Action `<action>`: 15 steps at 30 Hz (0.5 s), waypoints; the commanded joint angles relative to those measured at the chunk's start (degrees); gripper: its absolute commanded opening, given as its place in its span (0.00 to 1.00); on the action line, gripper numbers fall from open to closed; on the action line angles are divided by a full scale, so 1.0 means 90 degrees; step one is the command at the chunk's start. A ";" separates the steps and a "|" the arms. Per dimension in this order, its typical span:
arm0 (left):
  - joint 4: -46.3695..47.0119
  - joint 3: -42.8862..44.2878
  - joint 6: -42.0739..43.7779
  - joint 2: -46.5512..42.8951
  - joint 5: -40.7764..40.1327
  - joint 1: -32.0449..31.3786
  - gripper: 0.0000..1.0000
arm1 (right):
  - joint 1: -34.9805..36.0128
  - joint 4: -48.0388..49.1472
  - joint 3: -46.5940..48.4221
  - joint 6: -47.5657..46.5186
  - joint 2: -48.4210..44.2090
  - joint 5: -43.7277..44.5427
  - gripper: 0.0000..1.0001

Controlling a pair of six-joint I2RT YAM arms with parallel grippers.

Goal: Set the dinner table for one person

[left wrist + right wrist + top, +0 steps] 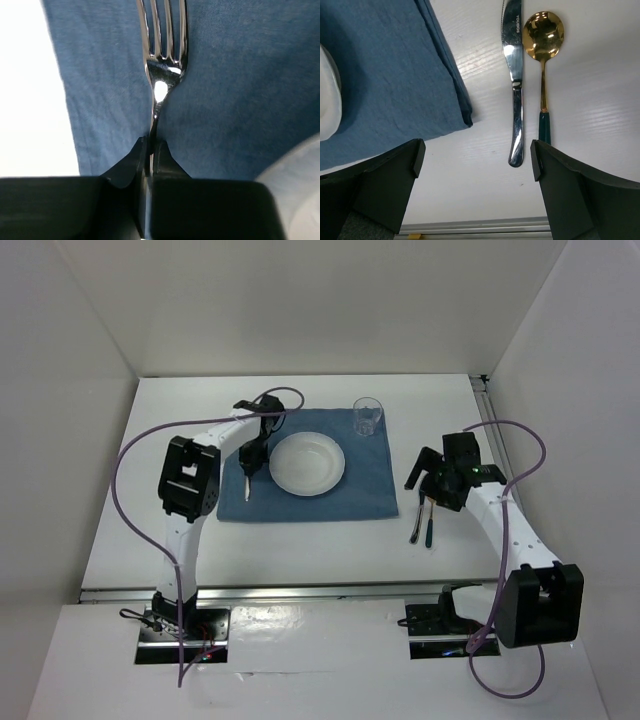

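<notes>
Dinner table (300,555): flat, matte white, rectangular (metal rails (300,589) along two edges)

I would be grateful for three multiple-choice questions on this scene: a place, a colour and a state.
1. Where do the knife and spoon lie?
A) on the bare table, right of the mat
B) in a basket
C) on top of the mat
2. What colour is the mat?
A) red
B) green
C) blue
3. What is the left gripper doing?
A) hanging open
B) gripping a fork
C) gripping a sponge
Answers: 1 A, both lie on white beyond the mat's edge; 2 C, the cloth looks blue; 3 B, it pinches the fork's handle.
</notes>
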 commanded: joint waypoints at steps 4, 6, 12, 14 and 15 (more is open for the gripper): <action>-0.0440 0.0338 0.0023 0.0102 -0.0049 -0.0075 0.47 | -0.0038 0.0225 0.0026 0.0138 0.0012 0.0238 0.98; -0.0304 0.0338 0.0121 -0.0084 0.0020 -0.0076 0.57 | -0.0038 0.0342 -0.0032 0.0051 0.0071 0.0296 0.90; -0.0722 0.0873 0.0121 -0.0893 0.0010 -0.0076 0.72 | -0.0038 0.0401 -0.0032 -0.0097 0.0743 0.0705 0.78; -0.0869 0.0875 0.0053 -0.1216 -0.0048 -0.0076 0.72 | -0.0038 0.0401 -0.0032 0.0030 0.0919 0.1056 0.78; -0.0870 0.0933 -0.0034 -0.1392 -0.0049 -0.0076 0.72 | -0.0038 0.0333 -0.0119 0.0108 0.1056 0.1135 0.79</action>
